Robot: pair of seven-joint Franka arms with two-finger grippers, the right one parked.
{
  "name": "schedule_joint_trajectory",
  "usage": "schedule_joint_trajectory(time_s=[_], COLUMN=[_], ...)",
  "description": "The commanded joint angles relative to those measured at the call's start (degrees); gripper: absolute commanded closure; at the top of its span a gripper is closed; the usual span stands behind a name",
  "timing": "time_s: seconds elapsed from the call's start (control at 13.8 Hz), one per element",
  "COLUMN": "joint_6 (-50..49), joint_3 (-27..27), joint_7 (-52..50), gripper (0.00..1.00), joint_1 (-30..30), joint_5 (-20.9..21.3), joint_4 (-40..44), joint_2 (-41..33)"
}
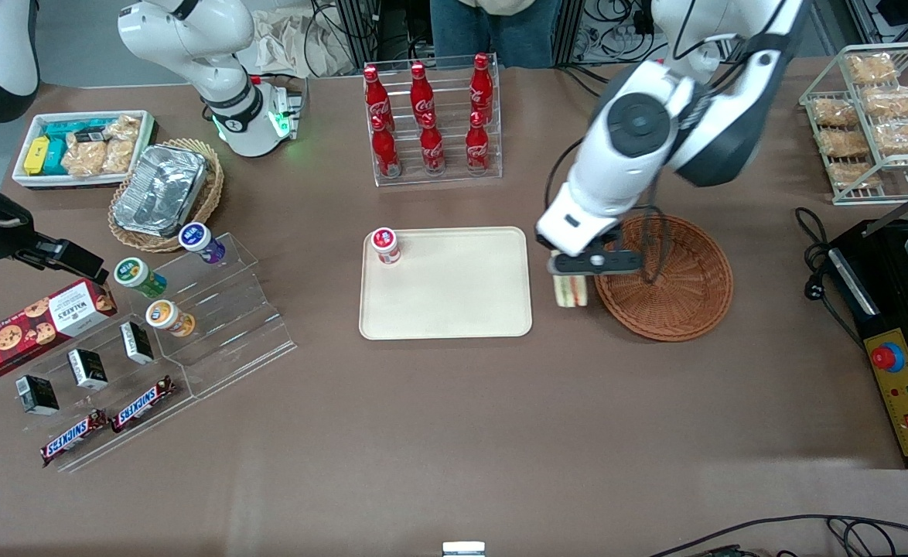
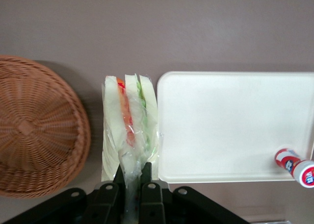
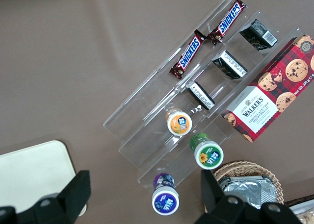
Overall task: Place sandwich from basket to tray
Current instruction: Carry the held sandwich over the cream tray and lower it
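My left gripper point(image 1: 575, 272) point(image 2: 131, 171) is shut on the clear wrapper at one end of the sandwich point(image 2: 128, 126), a pale bread wedge with orange and green layers. In the front view the sandwich point(image 1: 570, 290) hangs below the gripper, over the table between the reddish-brown wicker basket point(image 1: 667, 277) and the cream tray point(image 1: 446, 288). The wrist view shows the basket point(image 2: 37, 128) empty, and the sandwich beside the tray's point(image 2: 230, 123) short rim, not on it. A small red-and-white cup point(image 1: 385, 245) stands in one tray corner.
A clear rack of red cola bottles point(image 1: 431, 116) stands farther from the front camera than the tray. A wire rack of bagged pastries point(image 1: 879, 116) and a black control box point(image 1: 899, 387) sit at the working arm's end. Snack shelves point(image 1: 152, 333) and a foil container point(image 1: 162, 189) lie toward the parked arm's end.
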Motion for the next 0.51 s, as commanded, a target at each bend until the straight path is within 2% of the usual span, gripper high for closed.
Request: schedule_joint_trajectory(time_s=[0.0,0.44], joint_6=[3.3,14.2], joint_3=[0.5,0.6], joint_7=[0.6,0.5], gripper=[1.00,1.00], joint_1=[-3.1,-7.5], joint_5=[1.2,1.4], joint_4=[0.6,-4.4], joint_2=[3.4,8.0])
